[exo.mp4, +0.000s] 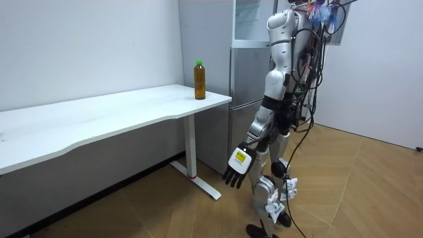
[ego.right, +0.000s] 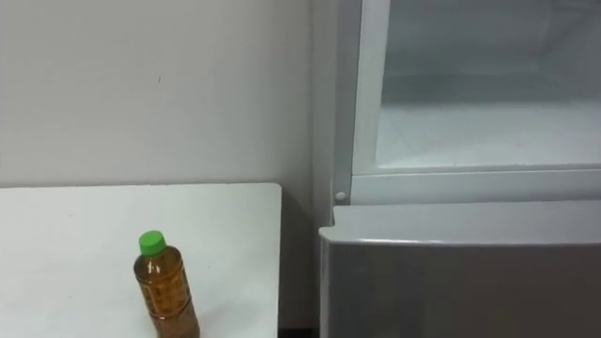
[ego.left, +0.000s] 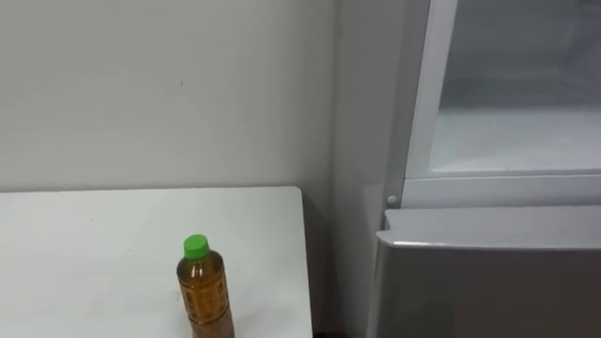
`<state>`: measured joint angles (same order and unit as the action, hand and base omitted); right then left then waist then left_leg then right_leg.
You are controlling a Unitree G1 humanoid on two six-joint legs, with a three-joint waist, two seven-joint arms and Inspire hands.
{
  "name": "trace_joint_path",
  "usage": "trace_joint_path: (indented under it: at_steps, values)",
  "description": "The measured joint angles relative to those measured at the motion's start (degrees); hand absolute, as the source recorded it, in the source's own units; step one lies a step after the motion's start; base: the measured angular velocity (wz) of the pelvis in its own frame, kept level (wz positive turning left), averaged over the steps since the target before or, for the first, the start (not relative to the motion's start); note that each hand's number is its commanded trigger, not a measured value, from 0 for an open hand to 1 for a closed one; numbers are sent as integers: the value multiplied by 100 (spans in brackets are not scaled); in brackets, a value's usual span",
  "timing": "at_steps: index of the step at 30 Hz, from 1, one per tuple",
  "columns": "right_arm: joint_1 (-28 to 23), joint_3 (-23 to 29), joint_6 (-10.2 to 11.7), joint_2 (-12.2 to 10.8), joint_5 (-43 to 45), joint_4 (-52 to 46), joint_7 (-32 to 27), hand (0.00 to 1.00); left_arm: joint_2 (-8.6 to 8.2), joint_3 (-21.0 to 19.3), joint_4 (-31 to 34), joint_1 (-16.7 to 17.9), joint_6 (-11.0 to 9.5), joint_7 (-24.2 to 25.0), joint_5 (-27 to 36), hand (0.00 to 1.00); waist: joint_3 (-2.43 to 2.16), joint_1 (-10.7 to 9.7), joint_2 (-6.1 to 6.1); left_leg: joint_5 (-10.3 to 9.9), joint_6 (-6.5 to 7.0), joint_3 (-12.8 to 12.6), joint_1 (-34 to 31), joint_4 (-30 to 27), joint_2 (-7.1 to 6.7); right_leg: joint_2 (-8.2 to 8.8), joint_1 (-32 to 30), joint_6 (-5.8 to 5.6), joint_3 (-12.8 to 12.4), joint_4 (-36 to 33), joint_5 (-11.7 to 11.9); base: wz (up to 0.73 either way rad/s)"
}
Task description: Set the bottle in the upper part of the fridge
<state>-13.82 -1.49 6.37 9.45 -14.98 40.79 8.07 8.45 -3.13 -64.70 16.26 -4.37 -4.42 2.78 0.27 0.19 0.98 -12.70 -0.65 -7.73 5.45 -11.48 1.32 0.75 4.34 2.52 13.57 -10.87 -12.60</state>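
- A bottle [ego.left: 205,291] of amber liquid with a green cap stands upright on the white surface [ego.left: 94,253], near the end closest to the fridge [ego.left: 488,282].
- Nothing touches the bottle, which stands apart from the surface's edges and from the wall [ego.left: 160,94] behind it.
- The robot stands on the wooden floor [exo.mp4: 198,218] just off the end of the surface, in front of the fridge.
- The left robot hand [exo.mp4: 239,168] hangs low beside the robot's leg, well below the surface and well apart from the bottle.
- Its fingers point down, loosely extended, and they hold and touch nothing.
- The fridge's upper compartment [ego.left: 512,122] shows a pale interior inside a white frame, above a grey lower door.
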Motion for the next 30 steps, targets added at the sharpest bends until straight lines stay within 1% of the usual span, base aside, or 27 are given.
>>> trace_joint_path:
  at_steps: [3, 6, 9, 12, 13, 14, 16, 17, 19, 20, 21, 22, 23, 25, 30]
  values:
    - [-34, -43, 48, 9, -34, -449, 84, 0, 27, -4, -1, 4, -12, 104, 4, 0, -2, 19, 6, 0, 0, 1, -1, 1, 0, -1, 4, 0, 0, 1, 0, 0]
    - [-124, -112, 45, 11, -18, -993, 112, 0, 29, -8, 30, 8, -17, 158, -11, 0, -26, 15, 3, 0, 0, -1, -74, -4, 2, -3, -48, -1, 2, 1, 4, 2]
    - [-336, -122, -4, 24, -28, -1344, 158, 0, 51, -7, 128, 26, -19, 195, -11, 0, -29, 25, -4, 0, 0, -19, -83, -10, 4, -9, -36, 0, 18, -12, 15, 4]
    - [-516, -194, -131, 83, -31, -1837, 193, 0, 73, -6, 138, 37, -19, 228, -30, 0, -17, 35, 4, 0, 0, -55, -73, -10, 10, -4, -49, 2, -1, -81, 16, -6]
    - [-580, -245, -150, 156, -46, -2073, 232, 0, 80, -5, 141, 44, -18, 231, -87, 0, -10, 41, 6, 0, 0, -110, -71, -9, 13, -4, -56, 3, -23, -87, 17, -11]
    - [-586, -275, -239, 203, -41, -2179, 240, 0, 90, -4, 139, 45, -17, 234, -118, 0, -6, 41, 6, 0, 0, -138, -69, -8, 15, -4, -58, 4, -41, -89, 17, -11]
    - [-599, -295, -341, 331, -43, -2384, 303, 0, 144, -1, 146, 42, -13, 249, -128, 0, 5, 48, 27, 0, 0, -182, -65, 4, 14, -5, -60, 2, -76, -90, 19, -8]
    - [-597, -296, -360, 356, -39, -2445, 321, 0, 158, 4, 148, 43, -8, 259, -133, 0, 7, 48, 33, 0, 0, -199, -65, 3, 14, -5, -66, 0, -85, -92, 21, -7]
    - [-599, -298, -517, 432, -39, -2682, 370, 0, 182, 9, 162, 45, 9, 273, -250, 0, 10, 71, 46, 0, 1, -361, -61, 2, 29, 4, -136, -2, -118, -111, 25, -11]
    - [-599, -298, -555, 446, -40, -2751, 378, 0, 182, 9, 164, 44, 9, 278, -251, 0, 17, 82, 49, 0, 1, -382, -61, 3, 32, 4, -140, -1, -130, -131, 27, -14]
    - [-599, -298, -620, 465, -40, -2874, 399, 0, 189, 9, 164, 38, 9, 290, -281, 0, 54, 101, 55, 0, 1, -387, -70, 3, 34, 3, -148, 1, -145, -181, 34, -10]
    - [-600, -298, -650, 482, -39, -2954, 426, 0, 197, 11, 163, 39, 10, 303, -366, 0, 63, 113, 62, -1, 3, -387, -72, 2, 35, 1, -155, 2, -153, -180, 37, -7]
    - [-600, -298, -670, 498, -39, -2993, 440, 0, 197, 11, 163, 37, 10, 319, -374, 0, 64, 121, 63, -5, 8, -387, -75, 1, 36, 1, -165, 2, -154, -178, 37, 0]
    - [-599, -298, -787, 597, -40, -3216, 467, 0, 205, 11, 170, 10, 7, 395, -423, 0, 64, 199, 61, -22, 36, -388, -151, -31, 51, -6, -280, 7, -187, -258, 39, -7]
    - [-600, -296, -945, 818, -25, -3770, 603, 0, 262, 10, 143, 29, 3, 404, -472, 0, 64, 201, 57, -22, 37, -388, -321, -153, 71, 2, -475, 42, -178, -372, 68, -1]
